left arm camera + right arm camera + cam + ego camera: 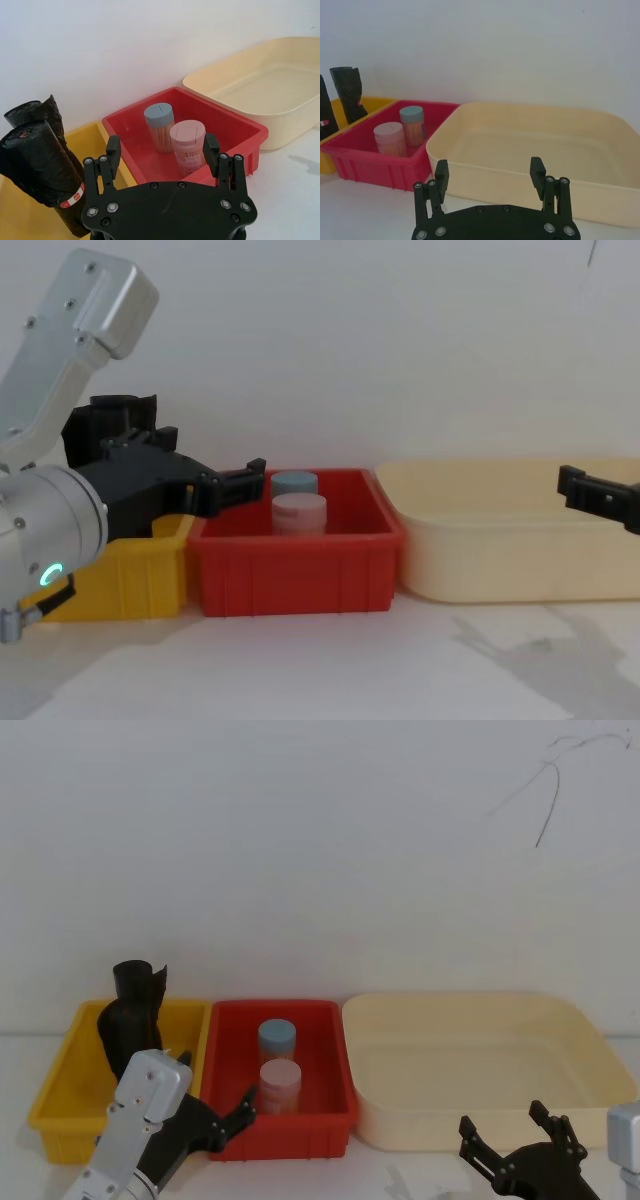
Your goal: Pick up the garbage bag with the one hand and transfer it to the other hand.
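The garbage bag [40,162], a black roll with a red-and-white band low on it, leans in the yellow bin [107,137] beside a second black roll [47,112]. My left gripper [161,150] is open and empty. It hovers in front of the yellow and red bins, apart from the rolls, and also appears in the head view [218,1078] and chest view [240,478]. Low at the right, in front of the cream tub, my right gripper [502,1118] is open and holds nothing; the right wrist view [489,171] shows its spread fingers.
A red bin [330,1020] in the middle holds a blue-lidded jar [277,1038] and a pink-lidded jar [281,1085]. A large cream tub [560,1020] stands to the right. A white wall rises close behind the bins. Bare white table lies in front.
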